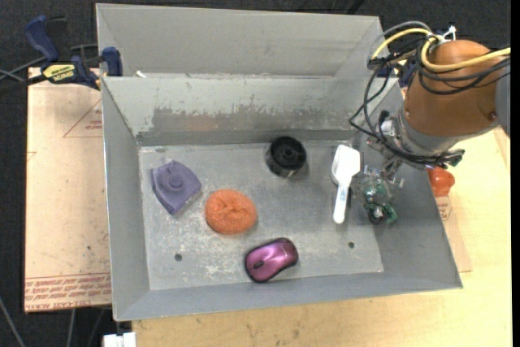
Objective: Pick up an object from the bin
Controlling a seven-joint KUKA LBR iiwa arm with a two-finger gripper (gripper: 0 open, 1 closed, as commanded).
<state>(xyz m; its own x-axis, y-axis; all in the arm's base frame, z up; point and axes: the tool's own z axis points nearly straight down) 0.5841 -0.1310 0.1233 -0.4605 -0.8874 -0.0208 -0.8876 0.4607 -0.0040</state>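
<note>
My gripper [379, 199] hangs low over the right side of the bin floor, under the orange-covered wrist. Right beside it, on its left, lies a white plastic scoop [344, 179] with its handle pointing toward the front; I cannot see whether the fingers touch it. A black round cap-like thing [286, 156] sits further left near the back wall. Nothing shows between the fingers.
A purple computer mouse [271, 259] lies near the front wall. An orange scrubber ball [231, 212] sits left of centre, and a lilac plastic piece [174, 185] lies at the far left. The arm and its cables cover the bin's right wall.
</note>
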